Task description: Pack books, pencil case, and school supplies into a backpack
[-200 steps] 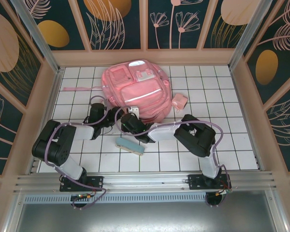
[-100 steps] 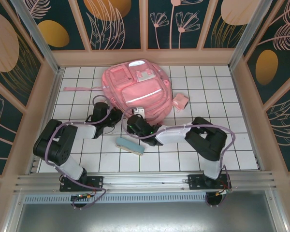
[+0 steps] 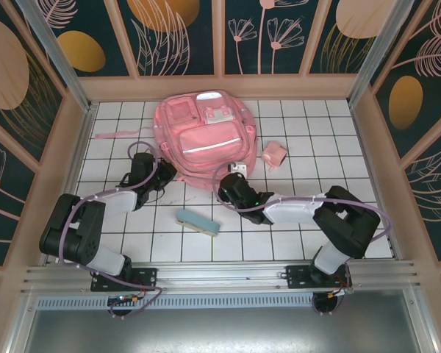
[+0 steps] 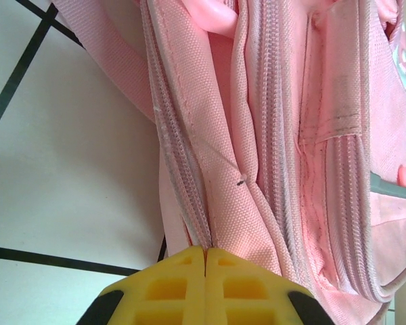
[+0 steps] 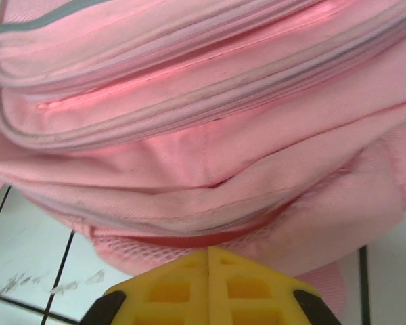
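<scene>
Because the backpack [image 3: 206, 136] is limp, the left end effector [image 4: 204, 250] pinches its firmer zipper seam, the right end effector [image 5: 208, 250] clenched at its base

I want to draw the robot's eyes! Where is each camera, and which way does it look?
Top: above and behind the arms, looking down on the table; both arms, backpack and pencil case show.
Left wrist: on the left arm, looking along its shut yellow jaws at the backpack's side zippers.
Right wrist: on the right arm, looking along its shut yellow jaws at the backpack's bottom edge.
All three share the backpack, which both jaws seem to pinch; both wrist views also catch table tiles.
</scene>
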You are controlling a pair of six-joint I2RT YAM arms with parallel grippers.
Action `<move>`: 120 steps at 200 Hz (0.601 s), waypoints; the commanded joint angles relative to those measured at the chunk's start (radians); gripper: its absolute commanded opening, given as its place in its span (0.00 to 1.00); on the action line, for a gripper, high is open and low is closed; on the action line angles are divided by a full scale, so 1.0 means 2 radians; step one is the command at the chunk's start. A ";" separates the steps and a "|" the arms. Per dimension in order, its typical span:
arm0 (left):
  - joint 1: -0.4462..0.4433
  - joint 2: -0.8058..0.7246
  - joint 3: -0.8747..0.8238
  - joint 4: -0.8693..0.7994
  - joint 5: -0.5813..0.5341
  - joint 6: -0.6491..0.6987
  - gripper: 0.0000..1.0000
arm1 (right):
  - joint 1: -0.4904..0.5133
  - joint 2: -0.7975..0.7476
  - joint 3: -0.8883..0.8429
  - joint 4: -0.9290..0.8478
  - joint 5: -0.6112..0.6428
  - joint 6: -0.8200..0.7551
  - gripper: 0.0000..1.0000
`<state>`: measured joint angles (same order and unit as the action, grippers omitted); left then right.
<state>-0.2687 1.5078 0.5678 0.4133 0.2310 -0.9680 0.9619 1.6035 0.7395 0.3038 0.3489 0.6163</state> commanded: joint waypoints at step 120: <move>0.003 -0.019 -0.019 0.050 0.064 -0.008 0.00 | 0.033 0.156 0.134 0.123 -0.109 0.144 0.37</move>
<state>-0.2653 1.5074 0.5423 0.4648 0.3077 -0.9810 1.0332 1.8927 0.9768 0.4786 0.1078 0.8047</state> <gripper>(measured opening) 0.064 0.367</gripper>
